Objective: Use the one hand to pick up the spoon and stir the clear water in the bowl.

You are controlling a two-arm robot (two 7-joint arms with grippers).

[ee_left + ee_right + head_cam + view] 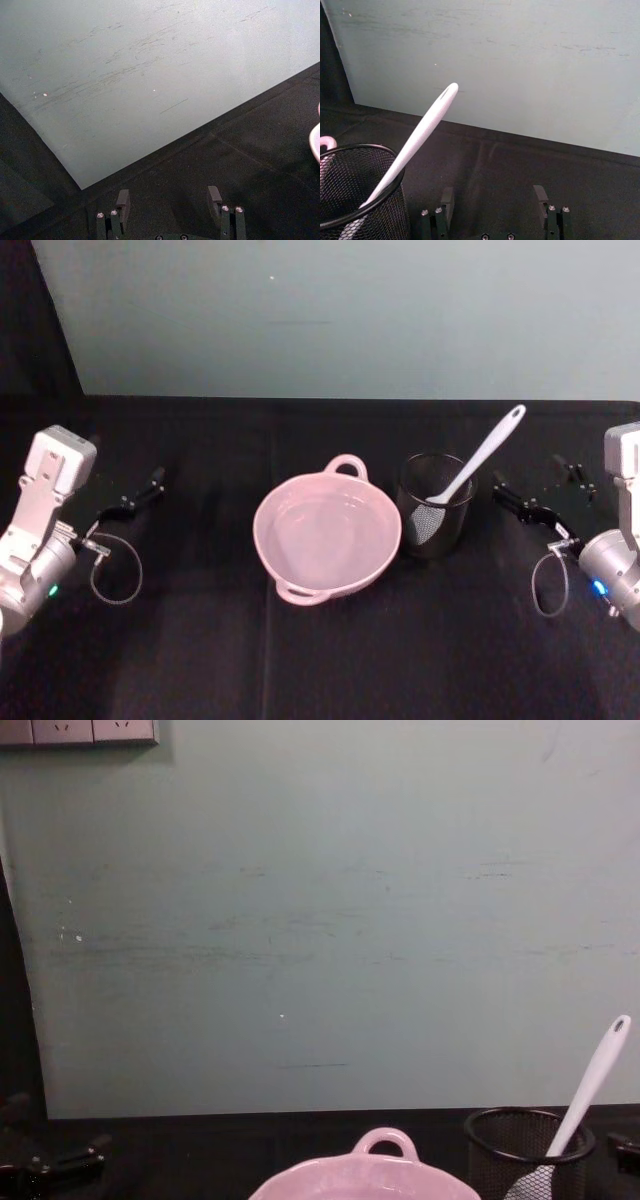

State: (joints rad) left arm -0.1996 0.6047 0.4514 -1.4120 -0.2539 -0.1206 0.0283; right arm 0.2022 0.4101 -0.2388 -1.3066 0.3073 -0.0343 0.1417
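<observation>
Waiting to start: spoon [478,462] stands in mesh cup [436,520] mid-surface, beside bowl [325,535]; right hand [532,504] near, fingers wide, empty; left hand [135,500] parked, open; next, grasp the handle.

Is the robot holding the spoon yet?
No. Both the left gripper and right gripper are open and empty; the spoon leans in the mesh cup.

Two robot arms sit low at either side of the table, both idle. The left gripper [140,495] points forward and inward, its black fingers [122,200] spread apart and holding nothing. The right gripper [530,502] mirrors it on the far side — fingers [540,197] likewise parted and empty. Each silver wrist trails a looped grey cable — both grippers hover just above the surface.
</observation>
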